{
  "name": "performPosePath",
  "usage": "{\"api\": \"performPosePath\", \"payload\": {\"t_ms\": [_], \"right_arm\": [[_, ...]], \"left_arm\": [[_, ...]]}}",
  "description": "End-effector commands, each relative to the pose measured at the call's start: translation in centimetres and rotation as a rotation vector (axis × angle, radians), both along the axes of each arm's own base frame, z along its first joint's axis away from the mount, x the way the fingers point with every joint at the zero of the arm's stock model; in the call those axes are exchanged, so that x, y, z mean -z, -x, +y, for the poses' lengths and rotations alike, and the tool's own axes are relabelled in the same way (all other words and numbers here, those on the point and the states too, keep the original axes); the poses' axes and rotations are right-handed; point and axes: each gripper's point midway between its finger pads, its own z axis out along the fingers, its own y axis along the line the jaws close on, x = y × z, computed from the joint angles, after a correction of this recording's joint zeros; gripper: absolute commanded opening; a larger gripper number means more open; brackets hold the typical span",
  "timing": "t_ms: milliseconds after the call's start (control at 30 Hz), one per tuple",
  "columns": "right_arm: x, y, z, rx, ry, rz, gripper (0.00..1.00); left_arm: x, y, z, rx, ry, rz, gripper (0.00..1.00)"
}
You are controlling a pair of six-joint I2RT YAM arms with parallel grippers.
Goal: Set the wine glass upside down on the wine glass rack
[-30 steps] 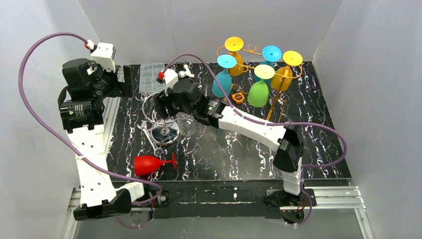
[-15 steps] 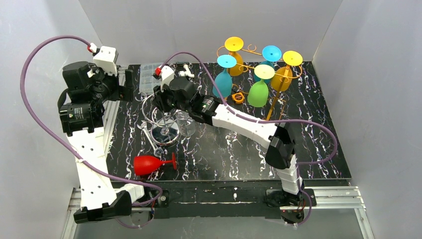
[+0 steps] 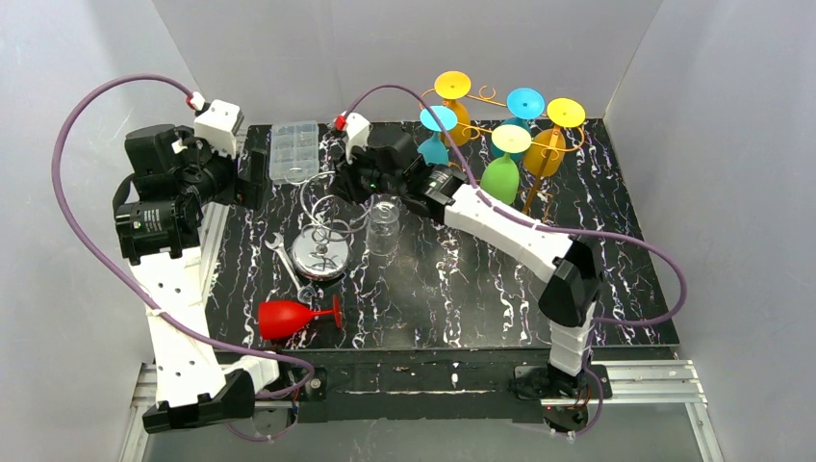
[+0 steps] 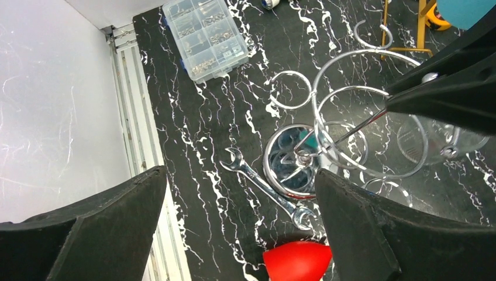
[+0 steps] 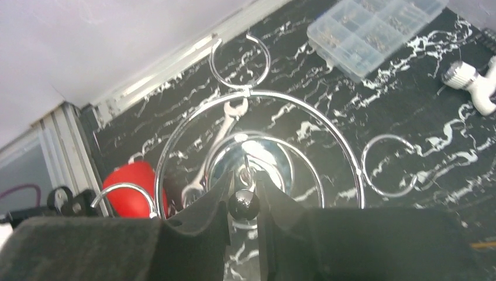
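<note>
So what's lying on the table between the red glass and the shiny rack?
A wrench lies between the red glass and the rack. The left wrist view shows it best.

No text, number or brand can be read anywhere: the pale sticker on the left arm's black motor housing (image 3: 146, 218), above the left edge of the worktop, is too small to make out.
</note>
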Motion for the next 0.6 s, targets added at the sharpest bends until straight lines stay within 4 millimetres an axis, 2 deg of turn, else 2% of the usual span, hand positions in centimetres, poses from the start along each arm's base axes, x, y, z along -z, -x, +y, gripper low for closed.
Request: {"api": "performPosePath", "payload": {"t_ms": [0, 167, 567], "right_arm": [[-7.5, 2.1, -2.4, -0.083, -0.092, -0.15, 0.05], [-8.1, 2.3, -3.8, -0.074, -0.069, -0.178, 0.01], [-12.3, 2.4, -3.9, -0.07, -0.125, -0.215, 0.01]], "left_arm": [[0.0, 1.4, -0.6, 0.05, -0.018, -0.001, 0.98], [0.1, 1.5, -0.7, 0.052, -0.011, 0.002, 0.98], [-0.1, 1.5, -1.0, 0.058, -0.001, -0.007, 0.98]]}}
